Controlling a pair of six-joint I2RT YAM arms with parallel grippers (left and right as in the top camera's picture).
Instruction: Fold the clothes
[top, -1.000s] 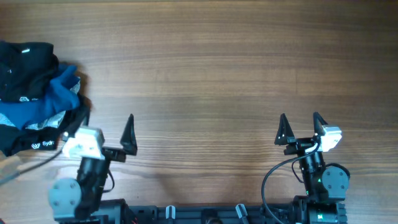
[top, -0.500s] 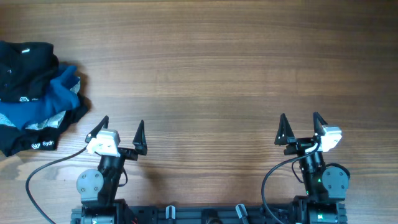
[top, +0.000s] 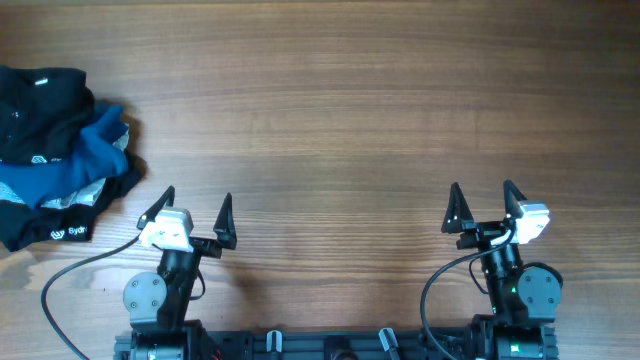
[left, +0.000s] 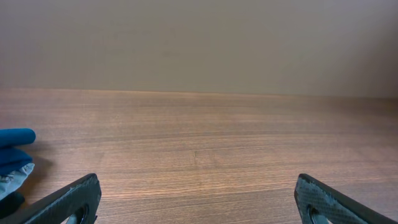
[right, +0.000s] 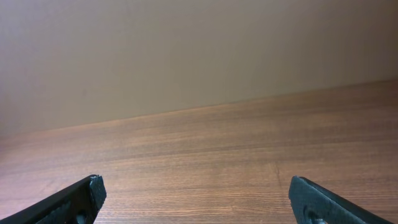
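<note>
- The clothes (top: 55, 150) are seen heaped at the 9 o'clock edge of the wooden table (top: 330, 90) in the overhead view; nothing in the heap is folded.
- 3 pieces are made out in the heap: a black shirt (top: 40, 100) bunched on the 12 o'clock side, a blue polo (top: 88, 150) crumpled in the middle, and a black piece with white lettering (top: 50, 228) on the 6 o'clock side. A pale grey patch is noted under the blue; what it belongs to cannot be told.
- The heap is cut off by the picture's left border, so its full extent is not seen.
- The left claw (top: 199, 193) is found at 7 o'clock near the table's front edge, its 2 fingers spread wide apart, nothing between them. The heap lies at its 10 o'clock, near but not touched.
- In the left wrist view the left claw (left: 199, 202) is shown over bare wood, with a fold of blue fabric (left: 13, 146) just entering at 9 o'clock.
- The right claw (top: 481, 184) is found at 5 o'clock, also parted wide and empty, well apart from the heap.
- In the right wrist view the right claw (right: 194, 202) is shown with only wood grain and a plain wall (right: 186, 50) ahead.
- A black cable (top: 85, 262) is seen looping from the left arm's base.
</note>
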